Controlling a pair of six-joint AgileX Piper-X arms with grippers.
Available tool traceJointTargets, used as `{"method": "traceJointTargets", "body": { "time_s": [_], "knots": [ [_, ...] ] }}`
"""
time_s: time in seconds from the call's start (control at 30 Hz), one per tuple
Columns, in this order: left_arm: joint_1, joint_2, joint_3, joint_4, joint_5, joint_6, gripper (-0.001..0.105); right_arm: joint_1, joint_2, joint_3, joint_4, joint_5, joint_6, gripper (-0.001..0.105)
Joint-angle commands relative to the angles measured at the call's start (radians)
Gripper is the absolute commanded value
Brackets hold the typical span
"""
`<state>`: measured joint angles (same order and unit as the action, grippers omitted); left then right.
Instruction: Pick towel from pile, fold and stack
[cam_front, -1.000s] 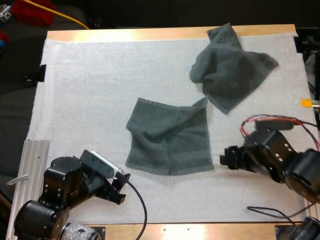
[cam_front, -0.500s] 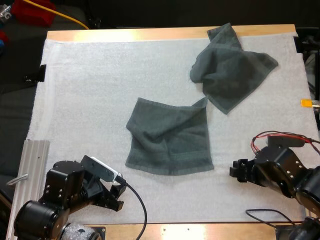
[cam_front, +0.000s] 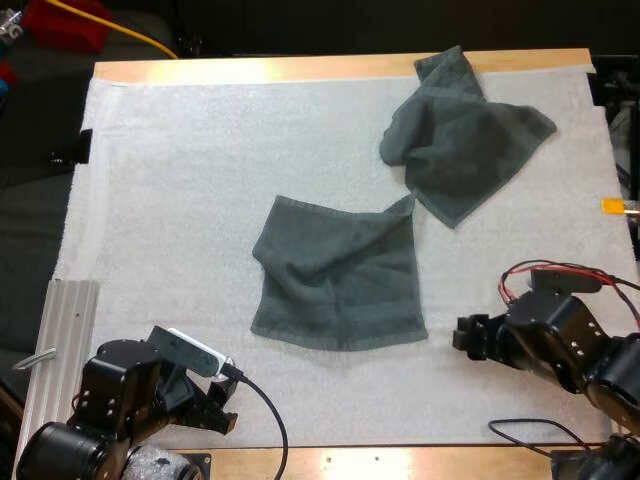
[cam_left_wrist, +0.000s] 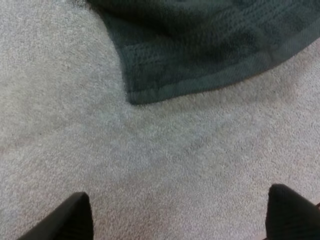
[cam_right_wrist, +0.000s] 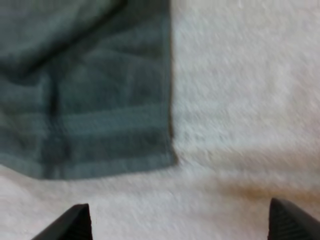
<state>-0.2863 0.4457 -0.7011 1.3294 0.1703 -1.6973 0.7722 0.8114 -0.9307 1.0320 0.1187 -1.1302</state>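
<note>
Towels, two of them, dark grey-green, lie on the white mat (cam_front: 180, 180). The near towel (cam_front: 335, 285) sits roughly mid-mat, spread mostly flat, with a fold running across it and its far right corner peaked up. The far towel (cam_front: 460, 150) is crumpled near the mat's far right, one end reaching the wooden table (cam_front: 300, 68) edge. Its near corner comes just beside the near towel's peaked corner; I cannot tell whether they touch.

The left gripper (cam_front: 222, 415) hangs well above bare mat at the near edge, off the near towel's near left corner and apart from it. Its wrist camera shows its fingers (cam_left_wrist: 70, 220) standing wide apart with nothing between them, the towel corner ahead of them. The right gripper (cam_front: 468, 335) is near the near towel's near right corner, over bare mat, pointing toward it. Its fingers (cam_right_wrist: 70, 222) also stand wide apart and hold nothing, and that corner lies ahead of them, not between them.
</note>
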Motion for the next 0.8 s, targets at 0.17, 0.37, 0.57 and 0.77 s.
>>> {"method": "traceJointTargets", "body": {
  "time_s": [0.17, 0.37, 0.57, 0.77],
  "knots": [
    [-0.001, -0.003, -0.005, -0.033, -0.01, -0.011, 0.068, -0.001, 0.009, 0.11, -0.128, -0.065, 0.035, 0.069],
    [-0.001, -0.003, -0.005, -0.033, -0.01, -0.011, 0.068, -0.001, 0.058, 0.197, -0.25, -0.106, 0.061, 0.069],
    [-0.001, -0.003, -0.005, -0.033, -0.01, -0.011, 0.068, -0.005, 0.135, 0.232, -0.384, -0.173, 0.117, 0.069],
    [-0.001, -0.003, -0.005, -0.03, -0.01, -0.011, 0.068, -0.073, 0.22, 0.257, -0.494, -0.27, 0.174, 0.069]
  ]
}}
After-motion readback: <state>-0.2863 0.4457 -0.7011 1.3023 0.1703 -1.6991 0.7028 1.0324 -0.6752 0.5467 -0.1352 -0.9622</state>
